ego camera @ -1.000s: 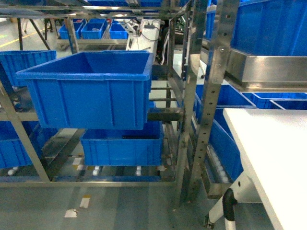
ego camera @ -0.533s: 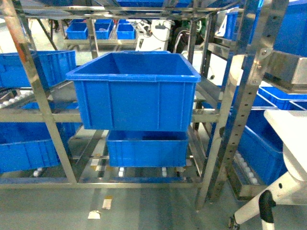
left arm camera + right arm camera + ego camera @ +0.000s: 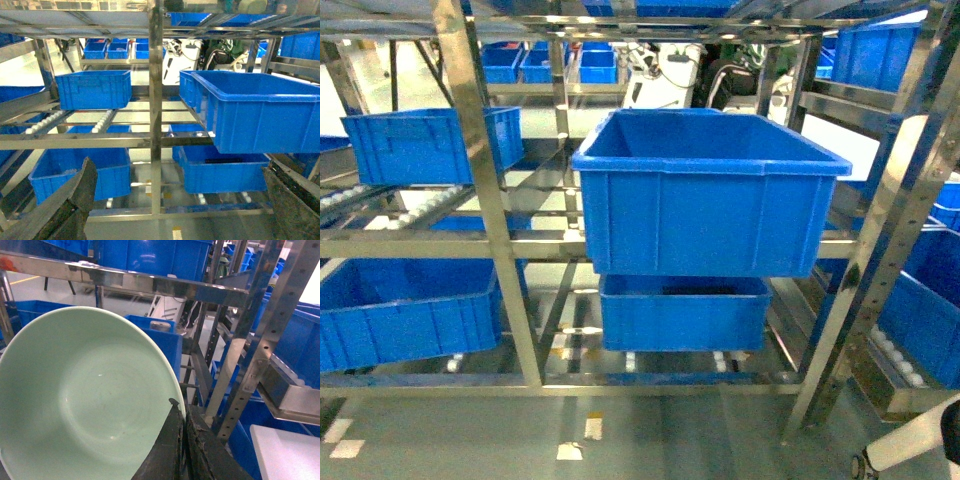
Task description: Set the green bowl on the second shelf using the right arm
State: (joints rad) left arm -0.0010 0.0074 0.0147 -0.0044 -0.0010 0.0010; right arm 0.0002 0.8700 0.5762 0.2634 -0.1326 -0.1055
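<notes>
The pale green bowl (image 3: 85, 395) fills the left of the right wrist view, tilted with its inside facing the camera. My right gripper (image 3: 182, 411) is shut on the bowl's right rim, one finger inside and one outside. The steel rack stands ahead in the head view. Its second shelf (image 3: 440, 243) is the middle tier of beams and roller rails. Neither gripper shows in the head view. In the left wrist view my left gripper (image 3: 177, 167) is open and holds nothing, facing the rack.
A big blue crate (image 3: 705, 195) sits on the middle tier at right, with a smaller crate (image 3: 685, 315) beneath it. More crates (image 3: 425, 145) stand at left. Steel uprights (image 3: 490, 200) divide the bays. A white table corner (image 3: 287, 450) lies at lower right.
The head view has swung left: the big crate slid from left to right of centre, the white table mostly left the view, and the rack's left bay came into sight.
</notes>
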